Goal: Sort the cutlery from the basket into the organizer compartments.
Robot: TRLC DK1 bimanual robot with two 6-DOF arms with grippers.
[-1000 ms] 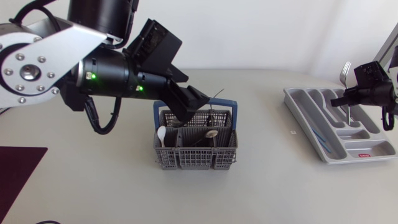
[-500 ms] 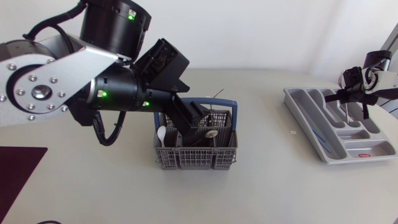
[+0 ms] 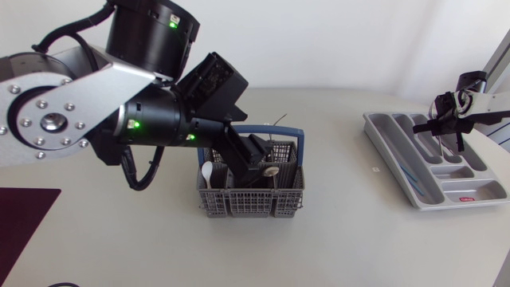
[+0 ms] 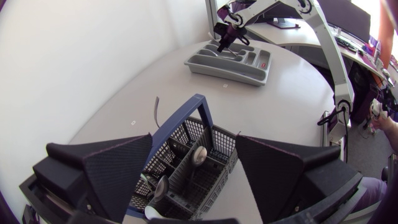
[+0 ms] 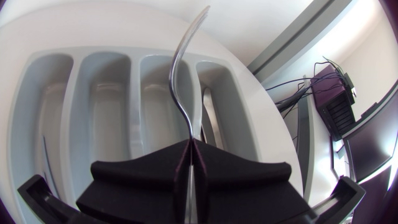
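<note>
The grey wire basket (image 3: 251, 191) with a blue handle stands mid-table and holds several pieces, among them a white spoon (image 3: 207, 171) and a metal spoon (image 4: 199, 155). My left gripper (image 3: 253, 155) hangs open just above it, and in the left wrist view the basket (image 4: 186, 168) lies between its spread fingers (image 4: 118, 174). At the right stands the grey organizer (image 3: 478, 191). My right gripper (image 3: 448, 112) hovers over its far end, shut on a metal fork (image 5: 186, 81) whose tines point out over the long compartments (image 5: 106, 112).
One long compartment holds a thin blue-tinted piece (image 3: 406, 171), and a metal handle (image 5: 209, 121) lies in another beside the fork. A dark mat (image 3: 20, 219) sits at the table's left edge. Bare tabletop lies between basket and organizer.
My left gripper has barely moved above the basket. My right gripper has moved down and across over the organizer, still holding the fork.
</note>
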